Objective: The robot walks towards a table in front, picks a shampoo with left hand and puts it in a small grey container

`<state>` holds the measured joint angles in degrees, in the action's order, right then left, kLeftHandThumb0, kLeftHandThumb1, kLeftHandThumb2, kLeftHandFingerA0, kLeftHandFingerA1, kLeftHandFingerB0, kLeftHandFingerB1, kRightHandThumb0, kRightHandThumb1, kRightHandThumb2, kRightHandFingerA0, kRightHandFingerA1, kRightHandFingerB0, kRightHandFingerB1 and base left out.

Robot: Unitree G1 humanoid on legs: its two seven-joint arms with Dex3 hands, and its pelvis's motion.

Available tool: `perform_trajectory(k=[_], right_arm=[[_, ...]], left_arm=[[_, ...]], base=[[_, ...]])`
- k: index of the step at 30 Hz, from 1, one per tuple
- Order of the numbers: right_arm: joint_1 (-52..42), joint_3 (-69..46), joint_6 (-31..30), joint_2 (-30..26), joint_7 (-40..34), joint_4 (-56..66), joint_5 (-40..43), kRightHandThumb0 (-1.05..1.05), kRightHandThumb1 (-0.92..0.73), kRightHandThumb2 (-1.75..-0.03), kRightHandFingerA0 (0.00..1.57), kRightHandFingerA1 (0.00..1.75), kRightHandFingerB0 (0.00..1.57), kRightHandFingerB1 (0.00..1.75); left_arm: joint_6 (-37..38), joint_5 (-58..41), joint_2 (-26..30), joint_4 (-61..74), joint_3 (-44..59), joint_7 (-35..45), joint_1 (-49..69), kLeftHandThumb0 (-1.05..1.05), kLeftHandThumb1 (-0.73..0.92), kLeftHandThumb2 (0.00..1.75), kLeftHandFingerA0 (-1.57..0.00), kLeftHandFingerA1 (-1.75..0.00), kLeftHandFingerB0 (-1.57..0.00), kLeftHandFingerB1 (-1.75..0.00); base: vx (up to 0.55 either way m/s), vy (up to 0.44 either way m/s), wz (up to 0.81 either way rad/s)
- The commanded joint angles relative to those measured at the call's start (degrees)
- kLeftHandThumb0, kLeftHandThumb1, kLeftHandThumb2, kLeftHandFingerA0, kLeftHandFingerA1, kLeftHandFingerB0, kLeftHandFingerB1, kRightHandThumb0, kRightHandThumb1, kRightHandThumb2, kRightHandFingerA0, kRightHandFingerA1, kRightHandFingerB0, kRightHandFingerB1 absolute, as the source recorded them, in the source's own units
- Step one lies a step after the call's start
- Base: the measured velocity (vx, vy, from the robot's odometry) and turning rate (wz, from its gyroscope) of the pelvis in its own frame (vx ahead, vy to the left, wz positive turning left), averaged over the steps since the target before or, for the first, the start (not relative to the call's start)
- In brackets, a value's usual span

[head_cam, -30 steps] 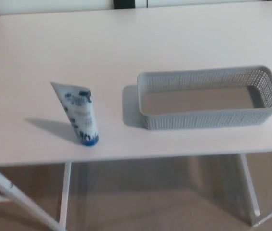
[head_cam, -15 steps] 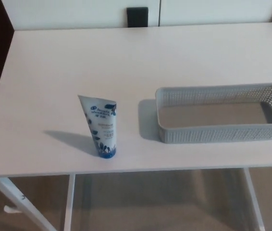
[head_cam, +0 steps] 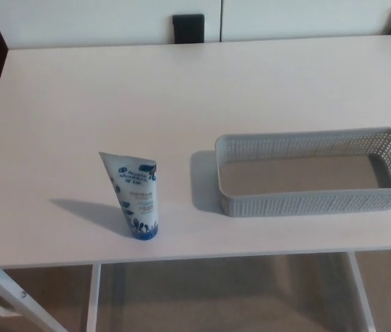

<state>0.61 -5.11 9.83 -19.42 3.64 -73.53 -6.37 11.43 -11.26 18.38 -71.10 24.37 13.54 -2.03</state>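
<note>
A white shampoo tube [head_cam: 135, 196] with blue print stands upright on its blue cap near the front edge of the white table [head_cam: 147, 97]. To its right lies a long grey lattice container [head_cam: 315, 202], with nothing in it. A hand's width of bare tabletop separates the two. Neither of my hands shows in the head view.
The table's front edge runs just below the tube, with white legs [head_cam: 16, 296] and floor beneath. Two dark blocks [head_cam: 188, 28] sit against the white wall behind the table. A dark area borders the table's left side.
The whole picture has shifted between frames, so the camera has moved. The tube and container keep their places on the table.
</note>
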Motion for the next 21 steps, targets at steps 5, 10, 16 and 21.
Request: perform_trajectory(k=[5, 10, 16, 21], right_arm=[[-1.7, 2.2, 1.9, -1.0, -1.5, 1.0, -1.7, -0.40, -0.53, -0.76, 0.69, 0.59, 0.40, 0.47], [-1.2, 3.0, 1.8, -0.6, -1.8, 0.6, -2.1, -0.40, -0.54, -0.77, 0.67, 0.59, 0.40, 0.47], [-1.6, 3.0, 1.0, -0.2, -1.9, 0.6, -1.5, -0.38, -0.52, -0.74, 0.67, 0.58, 0.40, 0.46], [-0.9, 2.4, 0.7, 0.1, -2.0, -0.9, -0.9, -0.37, -0.51, -0.72, 0.69, 0.57, 0.40, 0.46]], left_arm=[[-4.6, -17.8, 8.1, 26.8, 17.6, 13.5, 12.5, -0.19, 0.51, 0.95, 0.00, -0.48, 0.00, -0.47], [-15.1, -28.8, 11.1, 52.2, 26.4, 9.4, 13.7, -0.25, 0.54, 0.60, -0.16, -0.31, -0.13, -0.29], [-21.0, -33.1, 16.6, 66.1, 26.0, 9.9, 9.0, -0.35, 0.46, 0.59, -0.16, -0.34, -0.14, -0.30], [-22.1, -29.1, 19.3, 69.7, 17.1, 13.1, 1.5, -0.56, 0.40, 0.53, 0.00, -0.40, -0.09, -0.35]], base=[[0.00, 0.000, 0.00], [0.00, 0.000, 0.00], [0.00, 0.000, 0.00], [0.00, 0.000, 0.00]])
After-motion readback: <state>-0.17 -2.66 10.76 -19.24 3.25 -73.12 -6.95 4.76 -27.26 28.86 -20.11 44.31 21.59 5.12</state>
